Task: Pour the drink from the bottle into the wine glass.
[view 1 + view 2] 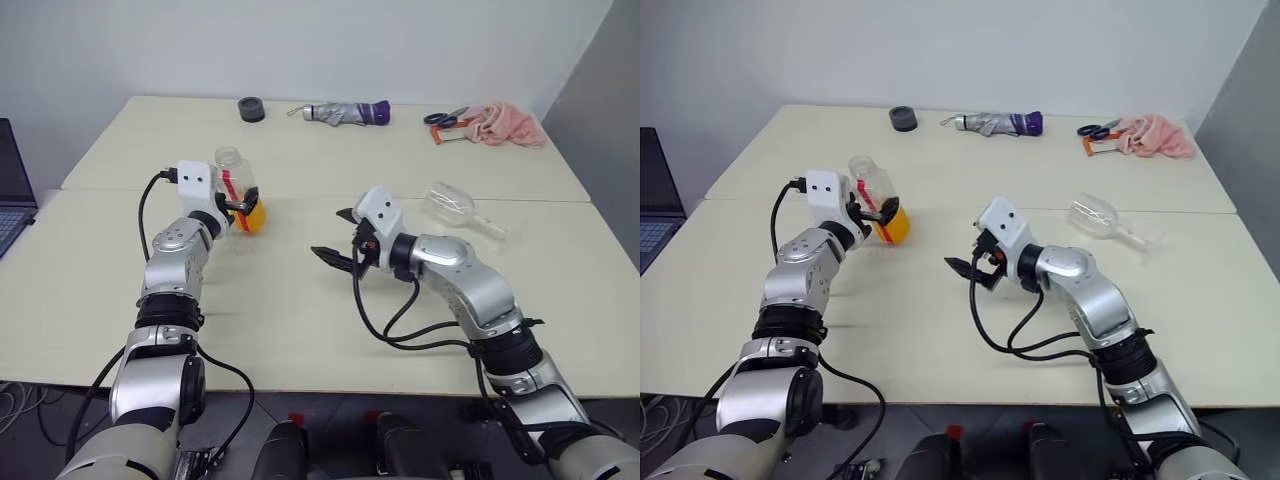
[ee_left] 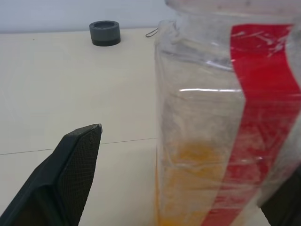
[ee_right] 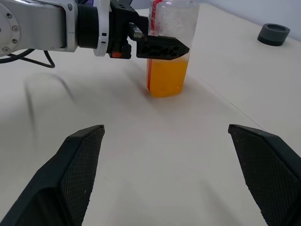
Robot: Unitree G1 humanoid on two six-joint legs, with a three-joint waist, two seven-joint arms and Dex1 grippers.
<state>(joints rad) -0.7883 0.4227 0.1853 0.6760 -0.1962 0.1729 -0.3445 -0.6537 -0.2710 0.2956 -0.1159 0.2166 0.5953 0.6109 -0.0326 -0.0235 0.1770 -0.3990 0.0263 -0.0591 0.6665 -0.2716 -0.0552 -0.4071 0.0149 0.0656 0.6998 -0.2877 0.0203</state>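
The bottle (image 1: 238, 195) stands upright, drink (image 3: 165, 77) inside, between the left gripper's (image 1: 240, 210) spread fingers, seemingly unclamped. Well right of it, the wine glass (image 1: 452, 207) lies toppled; right gripper (image 1: 338, 240) gapes empty. Nothing poured.

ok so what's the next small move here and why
Probably back the left gripper away from the bottle: it stands upright between the open jaws, with a gap on one side. The wine glass lies on its side, so it needs righting before pouring.
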